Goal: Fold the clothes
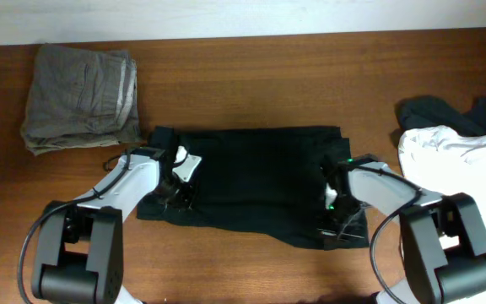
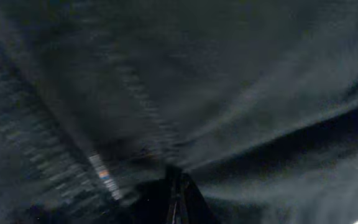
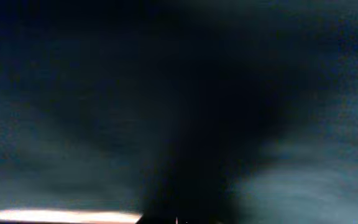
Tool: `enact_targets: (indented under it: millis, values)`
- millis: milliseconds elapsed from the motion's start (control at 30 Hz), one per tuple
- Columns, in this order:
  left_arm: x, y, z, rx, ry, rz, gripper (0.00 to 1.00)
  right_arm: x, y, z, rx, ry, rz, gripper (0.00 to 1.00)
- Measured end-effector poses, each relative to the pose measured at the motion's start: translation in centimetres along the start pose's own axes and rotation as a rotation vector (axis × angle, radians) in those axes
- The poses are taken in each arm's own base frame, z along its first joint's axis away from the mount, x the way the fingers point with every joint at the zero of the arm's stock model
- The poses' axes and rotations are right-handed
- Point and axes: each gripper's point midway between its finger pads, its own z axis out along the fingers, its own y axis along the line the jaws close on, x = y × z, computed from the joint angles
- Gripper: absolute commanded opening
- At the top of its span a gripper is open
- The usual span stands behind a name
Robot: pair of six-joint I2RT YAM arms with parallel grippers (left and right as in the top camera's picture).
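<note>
The black shorts [image 1: 260, 169] lie spread flat across the middle of the table. My left gripper [image 1: 180, 196] sits at their front left corner and my right gripper [image 1: 334, 224] at their front right corner. In the left wrist view, dark fabric [image 2: 229, 74] fills the frame and its creases run into the closed fingertips [image 2: 178, 202]. In the right wrist view, black fabric [image 3: 303, 124] covers nearly everything and the fingertips [image 3: 178, 219] barely show at the bottom edge, pressed together in the cloth.
A folded grey-khaki garment [image 1: 78, 97] lies at the back left. A white garment [image 1: 462, 160] and a dark one [image 1: 445, 114] are piled at the right edge. The wooden table [image 1: 251, 76] shows behind the shorts.
</note>
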Motion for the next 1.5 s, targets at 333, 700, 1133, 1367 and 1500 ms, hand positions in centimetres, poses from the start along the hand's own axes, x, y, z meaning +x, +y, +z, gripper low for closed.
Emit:
enact_targets:
  millis: [333,700,1133,1367,1500]
  values:
    - [-2.1,2.0,-4.4,0.042,-0.092,-0.179,0.21,-4.4,2.2,-11.8,-0.184,-0.508,-0.1,0.19]
    - [-11.9,-0.2,-3.2,0.139,-0.375,0.05,0.1,-15.9,10.6,-10.0,-0.559,-0.583,-0.125,0.18]
    - [-13.5,5.3,-5.1,-0.169,-0.358,0.008,0.41,-16.9,3.7,-7.8,-0.663,-0.348,0.297,0.17]
    - [-7.9,5.7,-8.3,-0.116,-0.11,-0.164,0.65,-11.7,4.0,-13.9,-0.562,-0.483,-0.039,0.17]
    - [-6.1,8.3,-8.9,-0.083,-0.085,-0.285,0.81,-8.4,10.8,-14.6,-0.531,-0.512,-0.306,0.2]
